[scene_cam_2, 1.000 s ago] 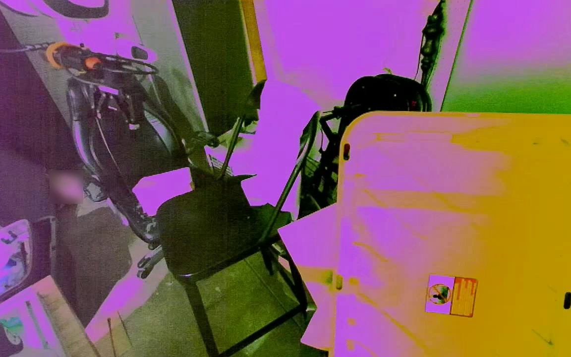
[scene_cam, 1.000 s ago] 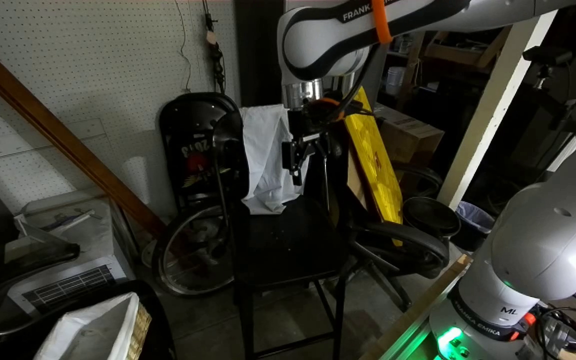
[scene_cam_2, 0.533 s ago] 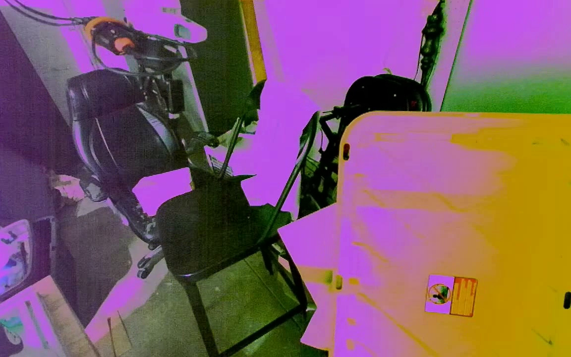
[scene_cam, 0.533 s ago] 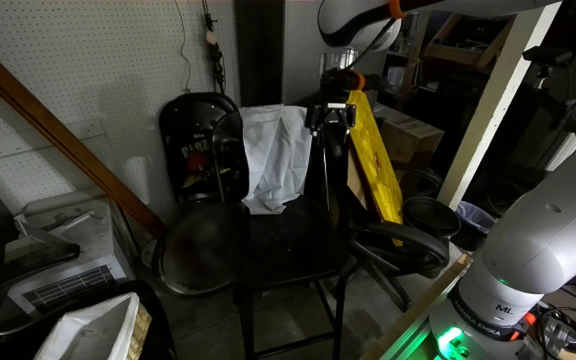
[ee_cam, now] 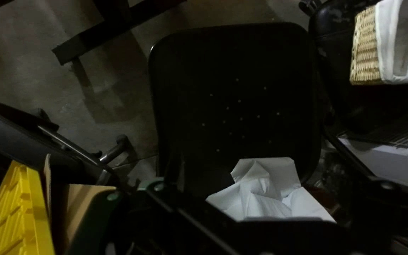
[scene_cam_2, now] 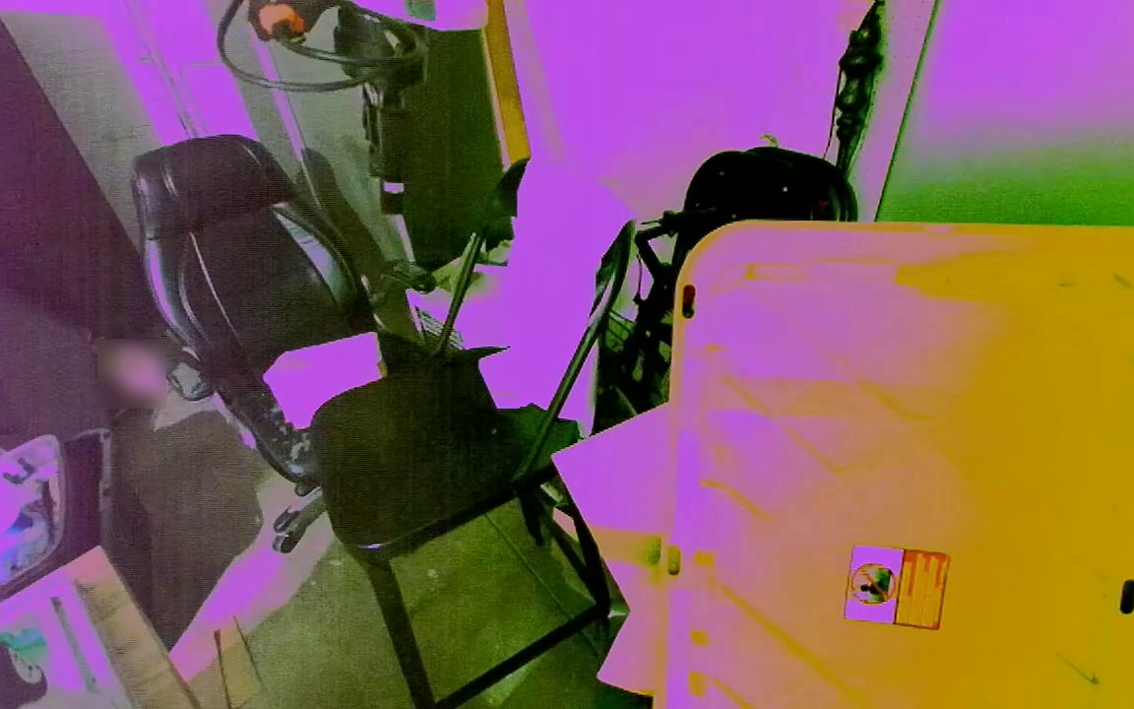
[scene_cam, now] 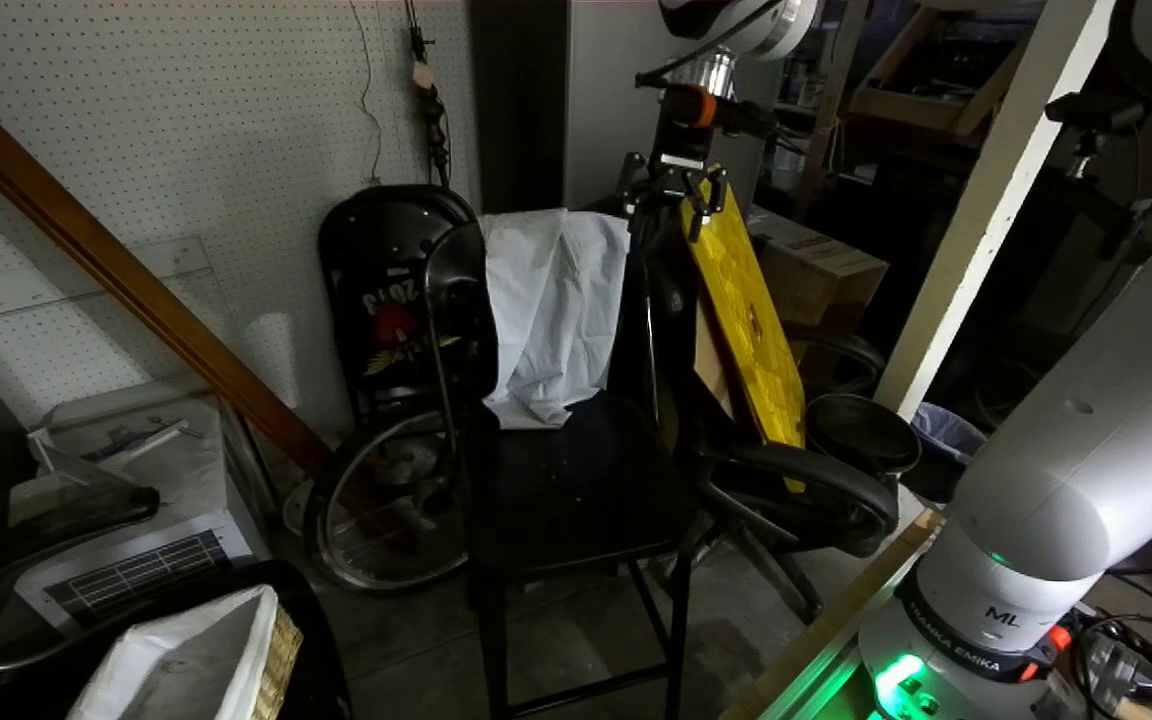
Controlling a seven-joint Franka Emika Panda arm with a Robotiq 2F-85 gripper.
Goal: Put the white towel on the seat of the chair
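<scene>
The gripper (scene_cam: pixel 663 218) points down beneath the wrist (scene_cam: pixel 712 70), its fingers (scene_cam: pixel 709 200) apparently spread.

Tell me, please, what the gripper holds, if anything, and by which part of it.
Nothing is held: the gripper is open, and the white towel is draped on the chair.

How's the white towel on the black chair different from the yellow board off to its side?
Colour: the towel is white, the board yellow. Surface: the towel is limp and wrinkled, the board looks stiff and straight-edged. Pose: the towel hangs down the back of the chair, its lower end at the seat; the board stands tilted beside it. Shared: the gripper holds neither.
</scene>
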